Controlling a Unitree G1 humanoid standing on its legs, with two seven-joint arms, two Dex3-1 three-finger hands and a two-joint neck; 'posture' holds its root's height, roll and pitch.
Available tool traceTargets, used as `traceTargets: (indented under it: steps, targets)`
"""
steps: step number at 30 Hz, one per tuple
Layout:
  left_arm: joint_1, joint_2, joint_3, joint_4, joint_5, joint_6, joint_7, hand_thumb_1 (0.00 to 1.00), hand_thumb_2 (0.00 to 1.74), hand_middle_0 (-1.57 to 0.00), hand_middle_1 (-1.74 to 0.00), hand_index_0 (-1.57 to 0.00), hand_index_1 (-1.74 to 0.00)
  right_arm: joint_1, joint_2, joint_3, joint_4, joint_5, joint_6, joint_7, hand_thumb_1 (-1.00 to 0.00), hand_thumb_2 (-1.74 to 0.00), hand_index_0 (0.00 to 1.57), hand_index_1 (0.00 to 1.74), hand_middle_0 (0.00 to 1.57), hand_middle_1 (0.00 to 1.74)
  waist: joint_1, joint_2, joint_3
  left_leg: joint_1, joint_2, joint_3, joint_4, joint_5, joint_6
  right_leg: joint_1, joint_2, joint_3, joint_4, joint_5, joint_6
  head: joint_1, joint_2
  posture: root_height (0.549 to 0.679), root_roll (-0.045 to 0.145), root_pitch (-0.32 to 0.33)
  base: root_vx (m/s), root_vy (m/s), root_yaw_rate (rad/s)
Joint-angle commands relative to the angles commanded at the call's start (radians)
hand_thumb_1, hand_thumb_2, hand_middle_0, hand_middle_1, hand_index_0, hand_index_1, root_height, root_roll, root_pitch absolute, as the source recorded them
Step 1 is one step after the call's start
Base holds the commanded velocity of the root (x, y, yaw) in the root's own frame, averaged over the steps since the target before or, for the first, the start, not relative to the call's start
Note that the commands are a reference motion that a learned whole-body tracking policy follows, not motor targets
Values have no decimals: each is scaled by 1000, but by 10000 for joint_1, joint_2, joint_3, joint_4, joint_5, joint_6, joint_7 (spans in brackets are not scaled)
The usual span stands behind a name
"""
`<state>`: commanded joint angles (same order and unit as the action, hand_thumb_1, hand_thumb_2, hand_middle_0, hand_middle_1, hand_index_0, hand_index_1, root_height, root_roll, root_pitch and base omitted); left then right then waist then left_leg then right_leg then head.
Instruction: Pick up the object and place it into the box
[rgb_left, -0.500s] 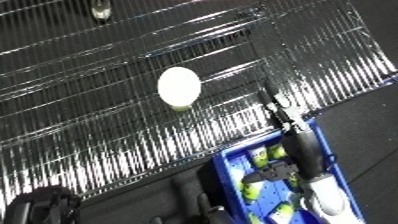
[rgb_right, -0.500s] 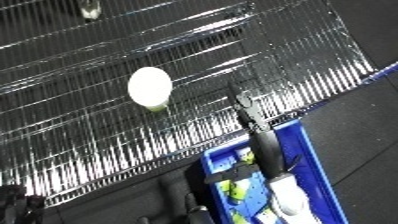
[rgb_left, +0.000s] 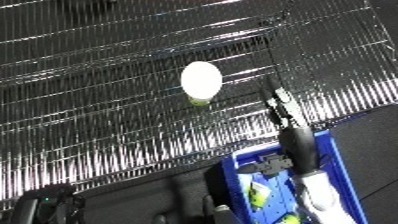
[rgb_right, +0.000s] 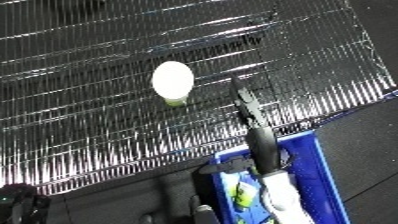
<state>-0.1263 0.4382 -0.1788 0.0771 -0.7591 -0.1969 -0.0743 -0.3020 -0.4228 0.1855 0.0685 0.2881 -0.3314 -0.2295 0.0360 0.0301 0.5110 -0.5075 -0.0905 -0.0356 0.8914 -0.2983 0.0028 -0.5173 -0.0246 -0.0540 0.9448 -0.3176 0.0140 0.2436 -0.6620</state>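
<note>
The right robot hand (rgb_left: 282, 107), fingers straight and holding nothing, is reaching up from the lower right toward the white oval object (rgb_left: 202, 80) lying mid-frame on the shiny wire rack, above the blue bin (rgb_left: 340, 165).

The right hand (rgb_left: 282, 107) is black and slim, its thin dark fingers (rgb_right: 245, 102) carrying small pale or silvery patches along their length. Behind the hand, the wrist is a black, rounded, tube-like section, and nearer the view's lower edge it meets the right forearm (rgb_left: 317, 187), a smooth white and silver shell with a glossy, curved surface. No cables, screws or markings can be made out on either part.
</note>
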Motion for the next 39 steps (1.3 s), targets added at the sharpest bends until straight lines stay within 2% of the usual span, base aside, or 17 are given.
traceTargets:
  steps: [3,7,14,18,28,39]
  targets:
    - [-47,44,-61,-33,-42,39,16,1000,1740,-1570,-1740,-1570,-1740,-217,6,26,159,65,4,-198,0,0,0,0,0,0,27,34,48,-144,-18,13,82,-40,25,-195,-6,-13,134,14,-1,96,-8,614,83,-43,-34,28,70]
    - [-128,149,-301,-88,-138,55,103,1000,1740,-1570,-1740,-1570,-1740,-764,-72,55,643,216,-48,-612,0,0,0,0,0,0,98,109,90,-521,-74,16,465,-183,39,-556,-28,-40,442,-30,2,294,71,609,82,-34,-20,29,42]
    - [-303,205,-559,-13,-351,-68,155,1000,1740,-1570,-1740,-1570,-1740,-1541,-246,164,1240,293,-7,-664,0,0,0,0,0,0,149,231,90,-995,-145,122,949,-477,100,-1060,-16,-29,848,-214,-89,470,253,601,82,-13,-23,48,25]
    - [-335,193,-616,-9,-371,-93,147,1000,1740,-1570,-1740,-1570,-1740,-1737,-334,233,1394,308,29,-649,0,0,0,0,0,0,157,267,90,-1142,-142,167,1075,-587,149,-1285,-10,-7,1009,-277,-118,565,383,597,80,-4,-7,35,25]
    - [-603,230,-807,-19,-394,-5,289,1000,1740,-1570,-1740,-1570,-1740,-2762,-471,554,1992,411,421,-708,0,0,0,0,0,0,290,362,90,-1355,-167,176,1101,-723,249,-1663,-8,-1,1150,-305,-142,965,1035,593,70,19,8,23,58]
    - [-980,272,-1017,-88,-564,9,301,1000,1740,-1570,-1740,-1570,-1740,-4226,-757,804,3060,979,666,-852,0,0,0,0,0,0,517,494,90,-1555,-244,151,1184,-840,352,-1982,-32,-86,1318,-363,-174,1531,1440,588,62,33,14,19,58]
